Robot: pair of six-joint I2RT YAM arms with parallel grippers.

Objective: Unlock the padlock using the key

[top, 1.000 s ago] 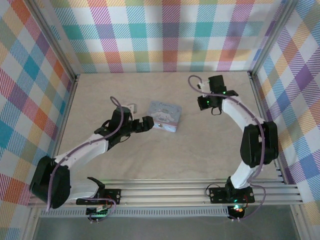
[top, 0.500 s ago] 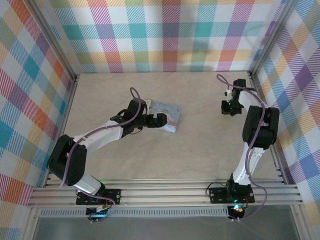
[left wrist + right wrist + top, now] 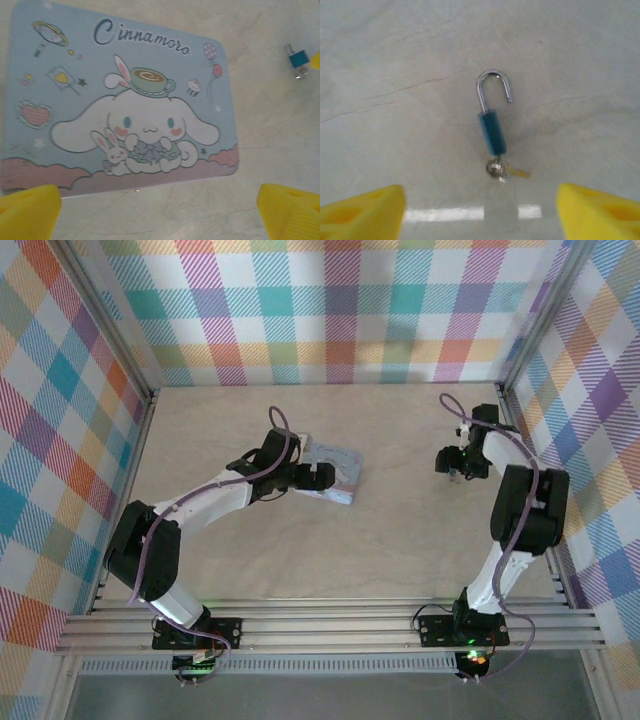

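Right wrist view: the padlock [image 3: 492, 132] lies flat on the table [image 3: 395, 50], well apart from the tin [image 3: 120, 100]. Its shackle [image 3: 492, 82] stands raised, one leg seated in the teal body and the hooked end hanging free of it. The key [image 3: 497, 169] sits at the body's lower end, apparently in the keyway, with a small brass-coloured piece just beside it.

The right gripper [image 3: 480, 210] hovers above the lock, jaws spread wide, touching neither lock nor key. The left gripper [image 3: 160, 210] hangs over the tin, jaws likewise spread and holding nothing.

Assessment: the lock reads as unlocked, so the step in hand is a clean exit.

Recommendations:
- Keep the right jaws apart and lift straight up before any sideways travel. A low sweep could catch the shackle's free end or nudge the key.
- Do not press on the shackle, since a push toward the body could reseat it.
- If confirmation is wanted, check that the gap at the free leg is clear rather than handling the lock again.
- Hold the left arm over the tin, clear of the right arm's path.
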